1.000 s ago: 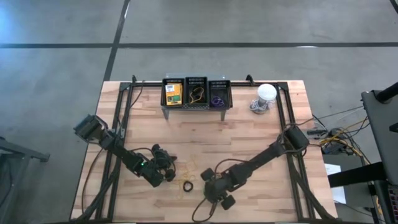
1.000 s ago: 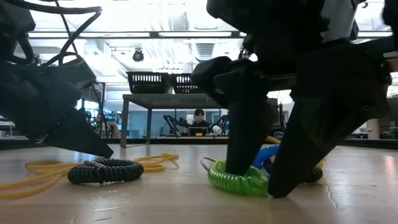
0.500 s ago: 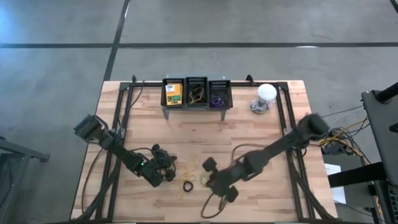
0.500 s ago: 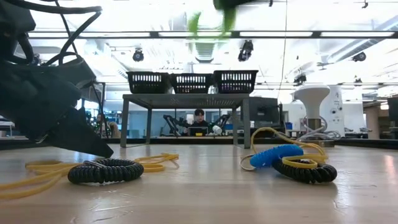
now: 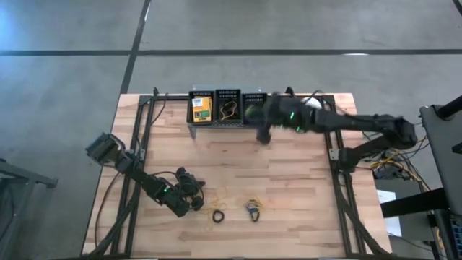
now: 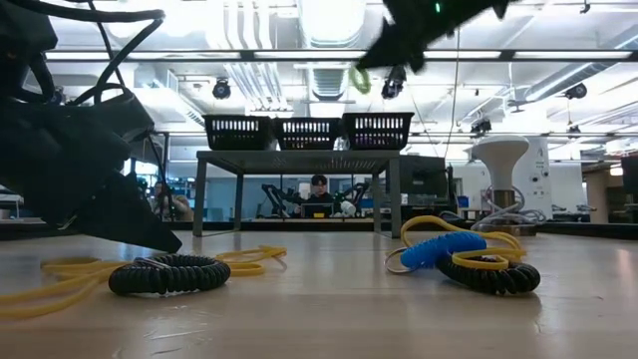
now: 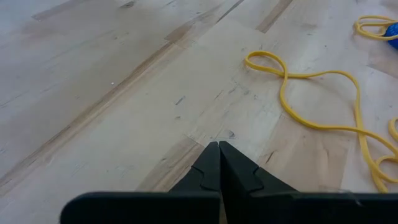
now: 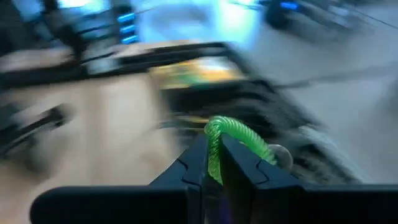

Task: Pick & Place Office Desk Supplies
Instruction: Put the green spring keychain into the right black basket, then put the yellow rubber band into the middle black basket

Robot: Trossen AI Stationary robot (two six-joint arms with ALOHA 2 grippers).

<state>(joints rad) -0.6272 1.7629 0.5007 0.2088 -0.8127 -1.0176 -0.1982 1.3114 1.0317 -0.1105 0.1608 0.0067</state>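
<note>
The right hand (image 8: 214, 163) is raised above the far side of the counter (image 5: 289, 173), close to the row of three black baskets (image 5: 228, 108). Its fingers are pressed together on a green coil band (image 8: 239, 137), which loops out past the tips. The picture there is smeared, so which basket it is nearest I cannot say for sure.

The left hand (image 7: 219, 163) rests low at the near left of the counter, fingers closed with nothing between them, beside a yellow rubber band (image 7: 311, 106). A black coil band (image 6: 169, 274) and a blue coil band (image 6: 444, 249) lie on the near side.
</note>
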